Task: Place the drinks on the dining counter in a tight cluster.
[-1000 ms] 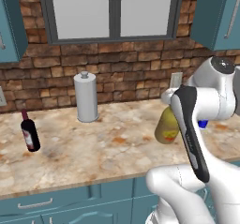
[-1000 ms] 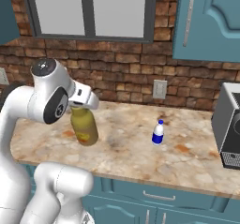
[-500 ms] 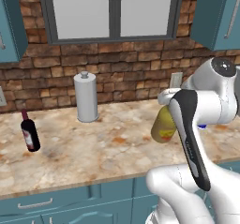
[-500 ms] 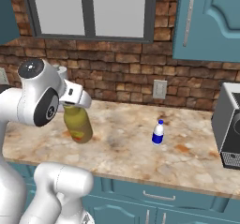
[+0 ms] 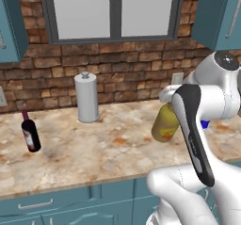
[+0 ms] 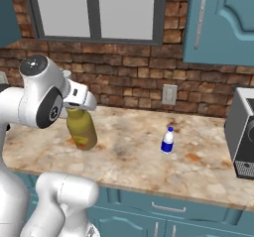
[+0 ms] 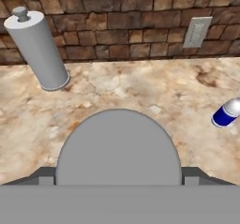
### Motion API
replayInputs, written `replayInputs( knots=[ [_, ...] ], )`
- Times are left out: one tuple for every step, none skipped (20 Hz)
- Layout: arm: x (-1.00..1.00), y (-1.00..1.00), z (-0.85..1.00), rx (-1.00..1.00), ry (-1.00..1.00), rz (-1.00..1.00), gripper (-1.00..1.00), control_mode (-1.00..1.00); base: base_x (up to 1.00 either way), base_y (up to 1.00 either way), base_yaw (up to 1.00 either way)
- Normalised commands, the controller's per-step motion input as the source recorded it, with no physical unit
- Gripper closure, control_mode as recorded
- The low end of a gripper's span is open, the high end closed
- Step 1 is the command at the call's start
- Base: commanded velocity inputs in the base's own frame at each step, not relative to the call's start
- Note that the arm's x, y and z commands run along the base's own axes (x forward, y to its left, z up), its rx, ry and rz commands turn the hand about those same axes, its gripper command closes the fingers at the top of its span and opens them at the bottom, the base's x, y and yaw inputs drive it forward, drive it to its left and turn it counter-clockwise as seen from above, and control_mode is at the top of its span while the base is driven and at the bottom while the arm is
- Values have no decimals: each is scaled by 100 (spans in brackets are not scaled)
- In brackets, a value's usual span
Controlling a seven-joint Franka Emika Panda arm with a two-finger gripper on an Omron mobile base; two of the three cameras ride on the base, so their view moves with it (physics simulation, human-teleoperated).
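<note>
At the left edge of the left base view, the dark red-labelled wine bottle (image 5: 29, 132) is seen standing upright on the marbled counter (image 5: 94, 148) well forward of the brick wall. To its right, in the upper middle, a tall grey cylinder canister (image 5: 87, 97) is set near the wall. Right of centre, the fat olive-yellow bottle (image 5: 165, 123) is seen tilted and lifted clear of the stone, its cap hidden under the gripper (image 5: 168, 98). In the hand view its grey cap (image 7: 118, 145) is framed between the finger tips, so the jaws are judged to be spread wide around the bottle's neck and closed on it. At the right of centre in the right base view, the tiny white blue-banded bottle (image 6: 168, 140) is left standing apart. The step in hand is judged to be the carrying of the first drink. Next, the bottle is to be kept steady and taken to the dining counter, then set down upright.
</note>
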Motion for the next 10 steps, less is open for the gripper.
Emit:
replayInputs(
  knots=[
    [0,0,0,0,0,0,100,100,-20,0,2],
    [0,0,0,0,0,0,100,100,-38,0,3],
    [0,0,0,0,0,0,100,100,-44,0,3],
    [0,0,0,0,0,0,100,100,-41,0,2],
    [0,0,0,0,0,0,100,100,-67,0,2],
    [0,0,0,0,0,0,100,100,-100,-10,5],
    [0,0,0,0,0,0,100,100,-100,-9,7],
    [0,0,0,0,0,0,100,100,-100,0,15],
    [0,0,0,0,0,0,100,100,-100,44,27],
    [0,0,0,0,0,0,100,100,-100,59,35]
  ],
)
